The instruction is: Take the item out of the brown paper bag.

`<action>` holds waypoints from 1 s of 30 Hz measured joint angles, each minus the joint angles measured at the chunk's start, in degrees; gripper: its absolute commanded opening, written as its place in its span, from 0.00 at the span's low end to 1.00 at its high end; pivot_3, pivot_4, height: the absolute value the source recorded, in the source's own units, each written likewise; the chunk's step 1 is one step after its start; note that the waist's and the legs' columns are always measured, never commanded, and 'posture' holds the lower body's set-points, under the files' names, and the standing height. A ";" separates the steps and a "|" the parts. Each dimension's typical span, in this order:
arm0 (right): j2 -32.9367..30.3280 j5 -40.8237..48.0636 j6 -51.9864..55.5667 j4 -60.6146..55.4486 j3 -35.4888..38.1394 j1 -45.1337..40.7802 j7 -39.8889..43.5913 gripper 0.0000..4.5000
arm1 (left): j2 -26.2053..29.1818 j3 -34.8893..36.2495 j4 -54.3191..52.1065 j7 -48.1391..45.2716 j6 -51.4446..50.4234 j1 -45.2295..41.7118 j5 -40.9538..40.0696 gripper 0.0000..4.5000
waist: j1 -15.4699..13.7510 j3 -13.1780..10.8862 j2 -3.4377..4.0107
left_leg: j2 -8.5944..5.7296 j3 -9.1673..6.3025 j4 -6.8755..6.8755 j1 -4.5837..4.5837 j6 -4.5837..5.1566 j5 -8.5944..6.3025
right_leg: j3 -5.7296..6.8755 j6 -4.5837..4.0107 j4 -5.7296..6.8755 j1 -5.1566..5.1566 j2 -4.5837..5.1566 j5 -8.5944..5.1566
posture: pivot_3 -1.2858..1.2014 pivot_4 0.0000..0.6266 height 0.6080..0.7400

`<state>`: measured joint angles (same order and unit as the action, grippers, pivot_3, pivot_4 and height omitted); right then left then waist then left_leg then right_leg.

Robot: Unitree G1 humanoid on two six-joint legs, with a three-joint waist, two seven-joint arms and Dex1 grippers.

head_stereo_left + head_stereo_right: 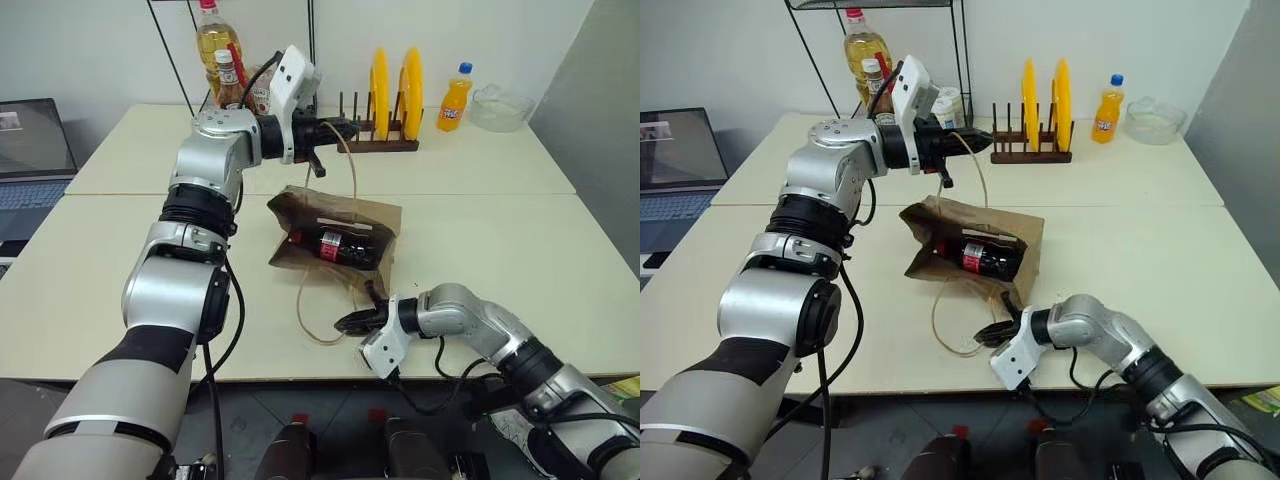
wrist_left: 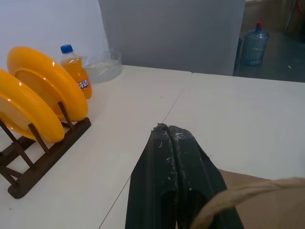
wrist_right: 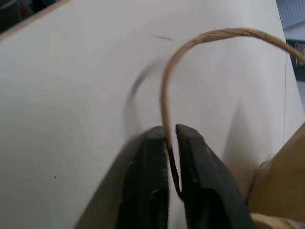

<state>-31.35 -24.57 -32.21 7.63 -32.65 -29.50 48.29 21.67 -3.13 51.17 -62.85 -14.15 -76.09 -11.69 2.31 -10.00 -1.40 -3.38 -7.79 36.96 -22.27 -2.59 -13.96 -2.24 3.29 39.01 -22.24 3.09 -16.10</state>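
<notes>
The brown paper bag [image 1: 340, 213] lies on its side mid-table, mouth toward me. The item, a dark bottle with a red label [image 1: 345, 247], lies inside at the mouth. My left gripper [image 1: 345, 127] is raised above the bag's far side and shut on the upper cord handle [image 1: 352, 170], which hangs taut down to the bag. In the left wrist view its fingers [image 2: 167, 129] are pressed together, with the cord [image 2: 238, 195] crossing them. The other handle [image 1: 305, 305] loops toward the table's near edge. There my right gripper [image 1: 345, 322] has its fingers slightly parted, the cord [image 3: 164, 95] lying in the narrow gap.
A wooden rack with yellow plates [image 1: 395, 95], an orange soda bottle [image 1: 455, 100] and a glass bowl [image 1: 500, 107] stand along the back. Bottles [image 1: 225, 60] stand behind my left arm. A laptop [image 1: 30, 150] sits at far left.
</notes>
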 measured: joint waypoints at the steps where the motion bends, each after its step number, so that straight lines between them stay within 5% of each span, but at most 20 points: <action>1: -0.97 1.93 2.81 -2.99 0.83 1.62 1.67 0.34 | 0.05 0.00 -0.11 -0.30 -0.15 0.17 0.02 0.00 | -0.05 0.00 0.00 | -0.01 -0.02 0.00 -0.03 0.00 0.00 | 0.02 0.00 -0.02 0.00 0.00 0.00 | 0.52 0.24 1.00; 7: -6.86 12.52 18.33 -18.67 7.21 12.01 7.78 0.79 | 0.30 0.04 -1.02 -0.86 -0.28 0.56 0.12 0.00 | -0.15 -0.06 -0.06 | 0.01 -0.04 0.00 -0.18 0.12 -0.08 | 0.05 0.02 -0.05 -0.09 0.00 -0.01 | 0.52 0.24 1.00; 12: -10.80 25.08 33.05 -29.22 15.77 18.12 9.93 0.79 | 0.42 0.05 -1.15 -1.48 -0.23 0.61 0.26 0.00 | -0.21 -0.11 -0.10 | 0.06 -0.03 0.01 -0.18 0.24 -0.14 | 0.04 0.04 -0.04 -0.10 -0.01 -0.02 | 0.52 0.24 1.00; 15: -8.16 36.31 47.63 -34.35 20.96 16.11 8.52 0.66 | 0.40 0.06 -1.12 -1.56 -0.21 0.61 0.39 0.00 | 0.06 -0.12 -0.12 | 0.13 -0.07 -0.01 -0.18 0.24 -0.15 | 0.08 0.03 -0.03 -0.10 -0.04 -0.01 | 0.52 0.24 1.00; 23: 10.21 64.32 76.55 -38.48 25.70 2.72 -4.35 0.03 | -0.10 0.05 -0.98 -1.90 -0.14 0.58 0.85 0.00 | 0.00 -0.14 -0.11 | 0.10 -0.12 -0.01 -0.33 0.24 -0.14 | 0.10 0.01 0.02 -0.30 0.00 0.00 | 0.52 0.24 1.00; 30: 23.02 61.24 74.31 -26.27 17.32 -1.91 -7.79 0.01 | -0.20 0.05 0.09 -2.01 -0.16 0.51 1.65 0.00 | 0.23 -0.14 -0.11 | -0.02 0.01 0.05 -0.79 0.04 -0.02 | -0.05 0.01 0.31 -1.01 0.01 0.03 | 0.52 0.24 1.00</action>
<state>-8.34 36.67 42.09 -18.64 -15.33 -31.41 40.50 21.47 -3.08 51.27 -64.86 -14.31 -75.58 -10.04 2.54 -10.13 -1.51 -3.40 -7.78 37.01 -23.06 -2.55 -13.98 -2.29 3.30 39.32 -23.24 3.10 -16.07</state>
